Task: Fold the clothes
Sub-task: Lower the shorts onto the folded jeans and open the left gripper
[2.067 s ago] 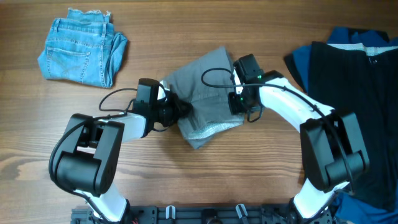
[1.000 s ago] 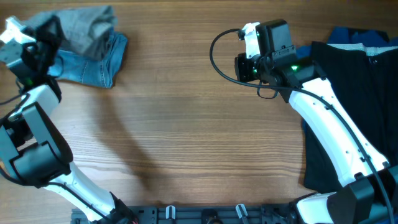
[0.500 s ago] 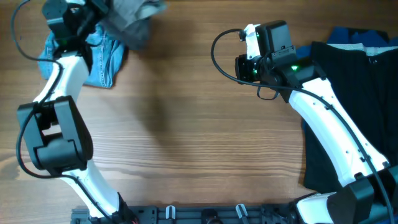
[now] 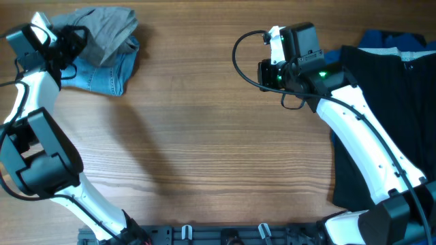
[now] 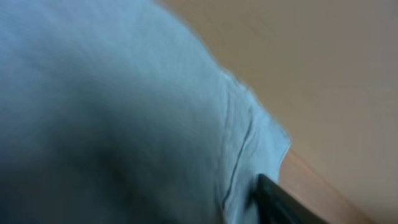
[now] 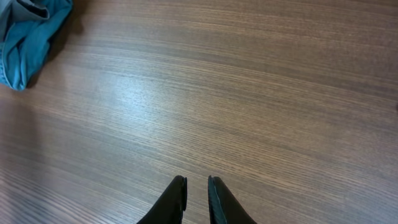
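The grey shorts (image 4: 109, 27) lie bunched at the table's far left, draped over the upper part of the denim shorts (image 4: 102, 71). My left gripper (image 4: 68, 42) sits right at their left edge, touching the cloth. In the left wrist view the grey fabric (image 5: 124, 112) fills the left and lower part of the blurred frame, with only one dark fingertip (image 5: 280, 202) showing, so its jaws are hidden. My right gripper (image 4: 269, 71) hovers over bare wood at the upper middle. Its fingers (image 6: 196, 183) stand almost together with nothing between them.
A large black garment (image 4: 388, 102) covers the right side, with a blue one (image 4: 381, 37) under its far edge. The right wrist view catches the denim shorts (image 6: 25, 43) at its top left corner. The wooden table (image 4: 218, 150) spreads between the arms.
My left arm swung back to the left, and the grey shorts came down from the top edge onto the denim shorts. The right arm has risen away from the table.
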Tool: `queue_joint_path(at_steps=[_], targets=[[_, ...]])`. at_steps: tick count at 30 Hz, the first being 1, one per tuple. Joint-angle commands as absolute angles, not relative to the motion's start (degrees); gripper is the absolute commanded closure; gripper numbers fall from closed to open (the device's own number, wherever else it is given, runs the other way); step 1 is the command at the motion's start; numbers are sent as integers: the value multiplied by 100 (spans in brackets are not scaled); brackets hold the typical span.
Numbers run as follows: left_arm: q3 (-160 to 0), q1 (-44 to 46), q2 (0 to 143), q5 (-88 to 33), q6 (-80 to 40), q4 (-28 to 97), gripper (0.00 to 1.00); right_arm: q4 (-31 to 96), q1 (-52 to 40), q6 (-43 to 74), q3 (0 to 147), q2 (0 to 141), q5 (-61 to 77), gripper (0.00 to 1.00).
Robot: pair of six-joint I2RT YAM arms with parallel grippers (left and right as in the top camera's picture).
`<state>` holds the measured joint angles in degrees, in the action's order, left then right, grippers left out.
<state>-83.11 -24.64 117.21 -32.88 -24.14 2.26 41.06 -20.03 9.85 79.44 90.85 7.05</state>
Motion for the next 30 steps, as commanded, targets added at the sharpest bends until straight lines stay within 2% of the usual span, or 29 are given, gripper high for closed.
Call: queue_joint_path(at_steps=[1, 3, 5, 6, 7, 8, 14, 15, 17, 19, 24, 27, 30], targets=[[-8366, -2676, 11419, -4351, -2134, 854, 32, 4097, -1986, 1068, 8007, 9052, 755, 83], [-8366, -2823, 11028, -4880, -2115, 1476, 32, 4099, -1986, 1061, 8007, 9052, 753, 83], [-8366, -2952, 10523, -5013, -1940, 2196, 41, 4095, -1986, 1048, 8007, 9052, 751, 83], [-8366, -3002, 10226, -5002, -1623, 2611, 61, 4093, -1986, 1048, 8007, 9052, 751, 82], [-8366, -3028, 9924, -4840, -1490, 3013, 87, 4093, -1986, 1050, 8007, 9052, 751, 82], [-8366, -3028, 9824, -4716, -1492, 3116, 96, 4093, -1986, 1048, 8005, 9052, 751, 82], [-8364, -2958, 9826, -3872, -1494, 3199, 96, 4093, -1984, 1046, 8007, 9052, 746, 79], [-8364, -2956, 9826, -3870, -1494, 3140, 91, 4095, -1986, 1050, 8007, 9052, 733, 79], [-8346, -2786, 9898, -3636, -954, 2650, 89, 4062, -1984, 1050, 8007, 9052, 731, 78], [-8346, -2453, 10221, -2869, -764, 2117, 96, 3964, -1986, 1057, 8005, 9052, 733, 78], [-8348, -1802, 12112, -2257, -261, 558, 96, 4128, -1986, 1070, 8005, 9052, 762, 79], [-8348, -1789, 12663, -2152, -451, 716, 96, 4410, -1986, 1050, 8005, 9052, 755, 79], [-8361, -1785, 12510, -2180, -473, 1240, 96, 4593, -1984, 1044, 8005, 9052, 749, 79]])
